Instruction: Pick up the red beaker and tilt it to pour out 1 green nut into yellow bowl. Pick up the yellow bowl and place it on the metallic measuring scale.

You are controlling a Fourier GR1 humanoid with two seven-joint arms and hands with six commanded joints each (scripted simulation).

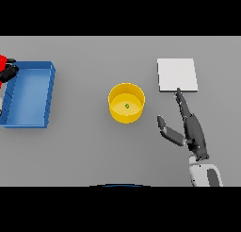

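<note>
Yellow bowl (126, 103) is seen standing upright on the grey table (84, 146), near the middle of the view, and is taken as the landmark. One small green nut (127, 105) is seen lying on the bowl's floor, about at its centre. To the right of the bowl and a little farther back, the metallic measuring scale (176, 75) is seen as a flat pale square plate; it lies apart from the bowl, with bare table between them. The right hand (190, 127) is found to the right of the bowl and nearer the viewer, released, with fingers straight and stretched toward the scale; the longest fingertip reaches the scale's near edge, though contact cannot be told. The thumb is spread out toward the bowl but stays clear of it. Well to the left of the bowl, a blue tray (29, 94) is noted. At the far left edge of the view, beyond the tray's back corner, the left hand (8, 73) is partly seen, closed round the red beaker (3, 62), which is cut off by the frame edge.
</note>
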